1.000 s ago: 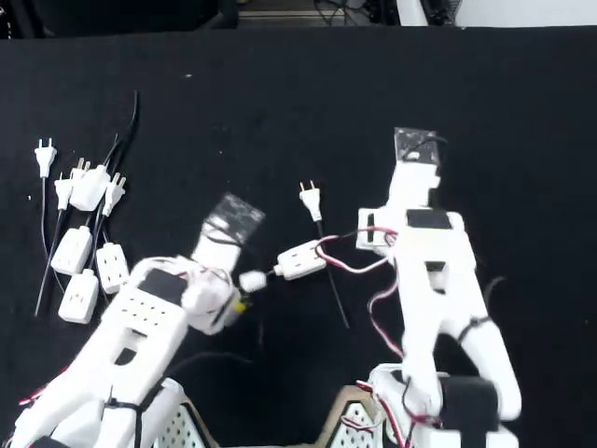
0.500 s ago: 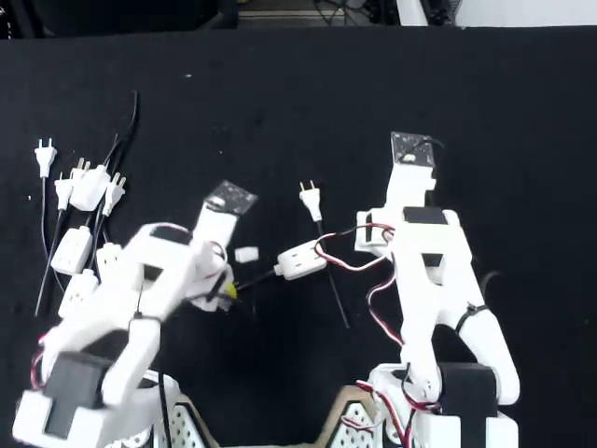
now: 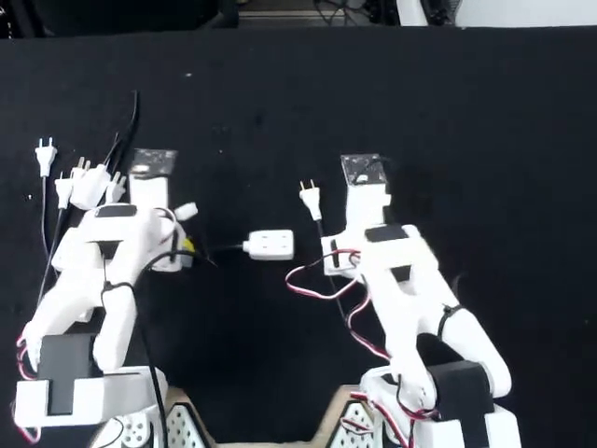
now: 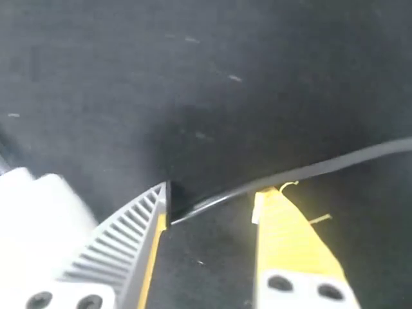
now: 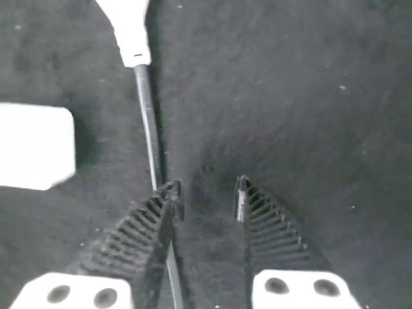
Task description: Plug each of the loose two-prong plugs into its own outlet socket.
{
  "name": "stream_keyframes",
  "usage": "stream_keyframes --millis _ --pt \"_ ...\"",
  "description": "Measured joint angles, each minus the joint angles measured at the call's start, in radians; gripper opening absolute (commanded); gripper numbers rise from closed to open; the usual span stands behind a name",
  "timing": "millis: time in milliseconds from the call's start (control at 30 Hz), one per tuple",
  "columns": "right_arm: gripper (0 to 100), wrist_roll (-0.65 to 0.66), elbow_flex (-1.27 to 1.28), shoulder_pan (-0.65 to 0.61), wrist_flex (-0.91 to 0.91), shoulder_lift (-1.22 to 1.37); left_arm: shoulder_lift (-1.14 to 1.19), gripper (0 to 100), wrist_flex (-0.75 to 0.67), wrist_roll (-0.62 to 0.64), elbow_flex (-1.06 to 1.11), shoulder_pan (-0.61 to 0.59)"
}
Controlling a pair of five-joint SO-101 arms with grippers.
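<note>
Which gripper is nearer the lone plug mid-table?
Right. The right gripper sits by the cable of that plug; the left gripper straddles the cord of the socket block, farther off.

Plug (image 5: 131, 32) prongs beyond view's edge

White plug (image 3: 310, 197) and socket (image 3: 271, 245) — black cords (image 5: 149, 122), black table (image 3: 466, 112).

A robotics lab bench: black cloth table (image 3: 485, 103), cables (image 3: 340, 11) behind.
</note>
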Motion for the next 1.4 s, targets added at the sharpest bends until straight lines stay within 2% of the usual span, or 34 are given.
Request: stream_keyframes --millis 333,500,633,800,1000,1267,1400 --pt "13.8 0.000 0.000 -0.005 -0.003 0.000 0.000 22 0.005 0.043 -0.002 -0.015" --pt "13.9 0.000 -0.034 0.012 0.012 0.002 -0.083 22 0.189 0.041 -0.080 -0.038" --pt "13.9 0.012 -0.094 0.035 0.018 0.002 -0.224 22 0.222 0.074 -0.078 -0.086" --pt "13.9 0.101 -0.114 -0.012 -0.011 0.002 -0.322 22 0.063 0.169 0.071 -0.094" --pt "13.8 0.115 -0.120 -0.077 -0.172 0.055 -0.334 22 -0.186 0.227 0.255 -0.023" --pt "13.2 0.115 -0.204 -0.081 -0.330 0.304 -0.341 22 -0.222 0.229 0.270 -0.003" --pt "0.4 0.115 -0.292 -0.063 -0.333 0.408 -0.341 22 -0.222 0.229 0.270 -0.002"
